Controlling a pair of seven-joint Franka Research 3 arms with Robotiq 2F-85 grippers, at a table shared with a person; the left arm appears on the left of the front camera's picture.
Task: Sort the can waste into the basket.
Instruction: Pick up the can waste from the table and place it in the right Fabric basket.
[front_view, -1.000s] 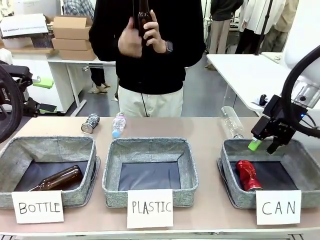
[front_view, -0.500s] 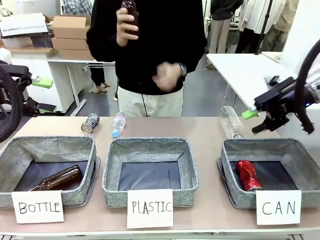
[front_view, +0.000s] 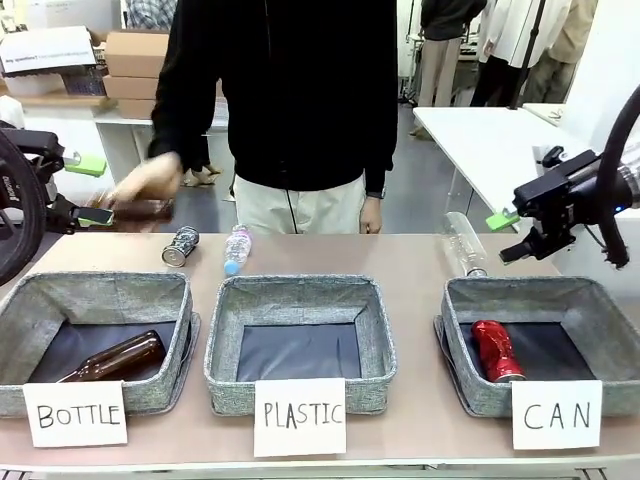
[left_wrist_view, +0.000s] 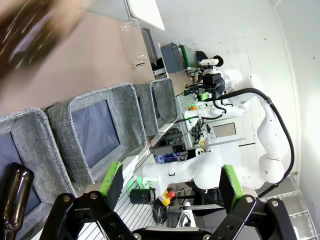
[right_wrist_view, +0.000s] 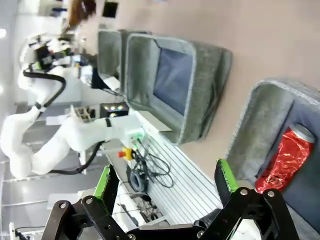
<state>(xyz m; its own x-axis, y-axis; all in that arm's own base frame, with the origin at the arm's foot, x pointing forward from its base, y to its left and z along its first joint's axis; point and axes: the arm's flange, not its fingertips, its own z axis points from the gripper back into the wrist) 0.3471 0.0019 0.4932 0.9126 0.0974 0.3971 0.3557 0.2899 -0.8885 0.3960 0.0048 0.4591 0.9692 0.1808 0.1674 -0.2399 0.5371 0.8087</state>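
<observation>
Half done, I judge: the red can (front_view: 496, 350) lies in the CAN basket (front_view: 455, 330) at lower right; the dark can (front_view: 180, 246) waits upper left on the table (front_view: 410, 270). My right gripper (front_view: 512, 236) and left gripper (left_wrist_view: 170, 182) are both spread, empty.

Shiny red can (front_view: 496, 350) in grey woven basket (front_view: 600, 310) with dark lining; silvery-black printed can (front_view: 181, 245).

The front camera looks level across the bench (front_view: 420, 270) toward the person, baskets close. Both wrist cameras, rolled sideways and raised, look back over the same row; the right shares the CAN basket (right_wrist_view: 260, 130).
</observation>
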